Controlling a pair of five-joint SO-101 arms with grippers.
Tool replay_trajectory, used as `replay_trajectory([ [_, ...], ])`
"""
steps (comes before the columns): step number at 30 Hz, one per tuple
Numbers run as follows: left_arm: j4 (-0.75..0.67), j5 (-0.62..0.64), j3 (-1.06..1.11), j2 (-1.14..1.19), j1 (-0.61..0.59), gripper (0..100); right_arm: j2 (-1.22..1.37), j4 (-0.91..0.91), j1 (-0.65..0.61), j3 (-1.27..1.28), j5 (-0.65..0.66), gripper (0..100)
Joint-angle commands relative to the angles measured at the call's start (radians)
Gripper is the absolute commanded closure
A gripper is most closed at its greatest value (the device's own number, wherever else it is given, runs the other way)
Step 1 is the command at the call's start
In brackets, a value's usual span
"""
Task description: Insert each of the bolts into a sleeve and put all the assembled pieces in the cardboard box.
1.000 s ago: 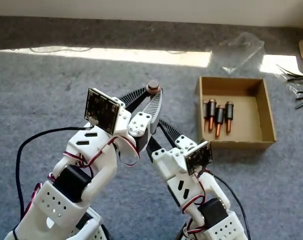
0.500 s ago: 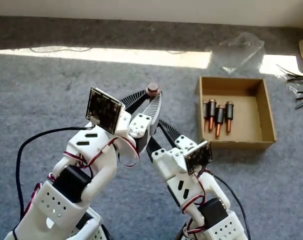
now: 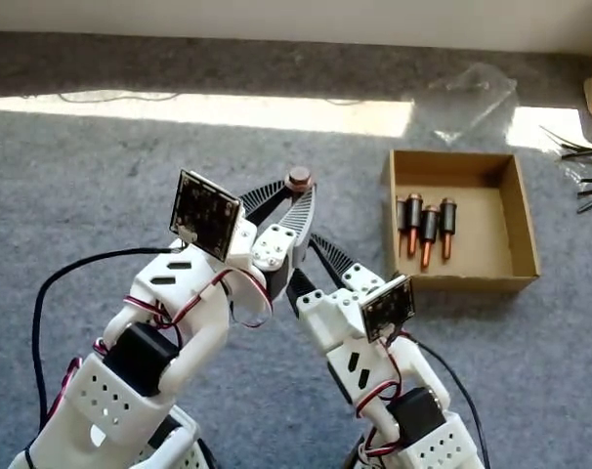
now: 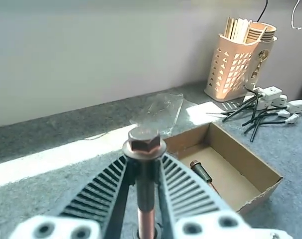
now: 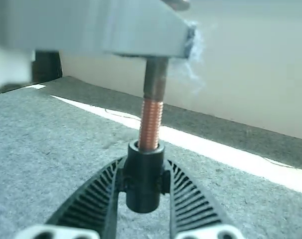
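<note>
High view: left tool is raised over the grey table, pressed onto a bolt just under its head; bolt upright, head toward the camera. Right tool sits lower than the left one, not touching it, its tips tucked underneath, so its grip cannot be read here. Box lies on the table to the right of both tools, near but apart; four assembled pieces lie side by side against its left wall. Left wrist view: both fingers pinch the bolt shank right beneath the hex head, the bolt centred between them and vertical, with the copper thread running down out of the tool. The box is beyond and to one side, one piece showing inside. Right wrist view: right tool pinches a black sleeve, upright, held at the fingertips. The bolt's threaded end comes down from the left tool above and enters the sleeve's top opening; most of the thread is outside the sleeve.
</note>
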Motion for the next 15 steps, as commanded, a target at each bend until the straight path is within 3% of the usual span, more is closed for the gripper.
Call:
replay_trajectory([
  [1, 0.008, 0.005, -0.059, -0.005, 0.016, 99, -0.002, -0.033, -0.004, 0.148, 0.011, 99.5],
  [15, 0.048, 0.006, -0.016, -0.007, 0.019, 99, -0.002, -0.033, -0.004, 0.148, 0.011, 99.5],
])
